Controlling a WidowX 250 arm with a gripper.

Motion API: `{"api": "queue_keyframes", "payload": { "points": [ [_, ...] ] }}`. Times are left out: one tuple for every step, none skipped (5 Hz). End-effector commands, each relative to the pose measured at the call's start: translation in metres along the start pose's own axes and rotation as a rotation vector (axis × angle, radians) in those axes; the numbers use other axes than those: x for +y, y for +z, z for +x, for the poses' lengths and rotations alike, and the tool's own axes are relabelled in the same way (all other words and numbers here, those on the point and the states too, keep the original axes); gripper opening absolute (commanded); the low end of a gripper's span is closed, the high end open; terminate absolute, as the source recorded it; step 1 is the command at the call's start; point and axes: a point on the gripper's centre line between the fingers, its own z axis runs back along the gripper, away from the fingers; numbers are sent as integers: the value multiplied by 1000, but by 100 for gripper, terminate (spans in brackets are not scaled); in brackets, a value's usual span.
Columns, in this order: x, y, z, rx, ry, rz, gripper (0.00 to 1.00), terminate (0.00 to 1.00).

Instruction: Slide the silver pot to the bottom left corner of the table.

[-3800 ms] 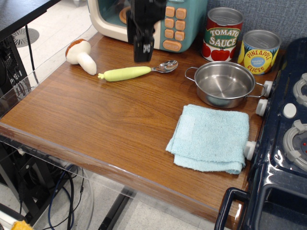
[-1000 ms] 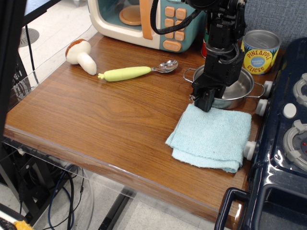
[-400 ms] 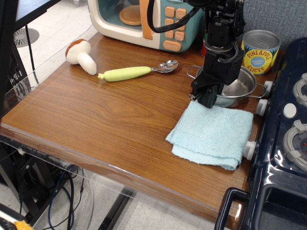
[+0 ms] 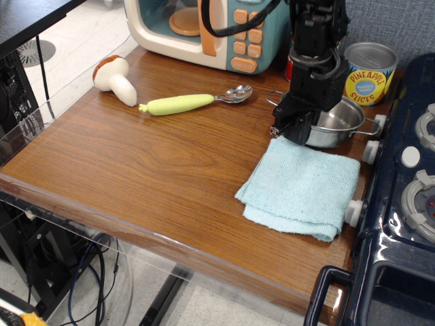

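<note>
The silver pot (image 4: 338, 119) sits at the back right of the brown table (image 4: 136, 163), next to the toy stove. Its left half is hidden behind my arm. My black gripper (image 4: 291, 131) is down at the pot's near-left rim, just above the back edge of the blue cloth (image 4: 302, 190). The fingers are dark and bunched together, so I cannot tell whether they are closed on the rim. The table's bottom left corner is far from the pot.
A green-handled spoon (image 4: 183, 103) and a toy mushroom (image 4: 112, 78) lie at the back left. A toy microwave (image 4: 204, 27) and a pineapple can (image 4: 369, 71) stand at the back. The dark blue toy stove (image 4: 408, 204) borders the right side.
My arm came from the back left to the pot's near-left rim, then rose slightly away from the cloth. The cloth has shifted a little to the right. The pot has barely moved.
</note>
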Motion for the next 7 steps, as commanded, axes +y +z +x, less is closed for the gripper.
{"api": "queue_keyframes", "payload": {
  "points": [
    [-31, 71, -13, -59, 307, 216, 0, 0],
    [-45, 85, -29, -21, 444, 244, 0, 0],
    [-62, 87, -53, 50, 661, 306, 0, 0],
    [-85, 87, -77, 114, 898, 318, 0, 0],
    [-109, 82, -100, 182, 1080, 282, 0, 0],
    [-129, 67, -112, 205, 1198, 242, 0, 0],
    [-126, 53, -120, 228, 1220, 184, 0, 0]
  ]
}}
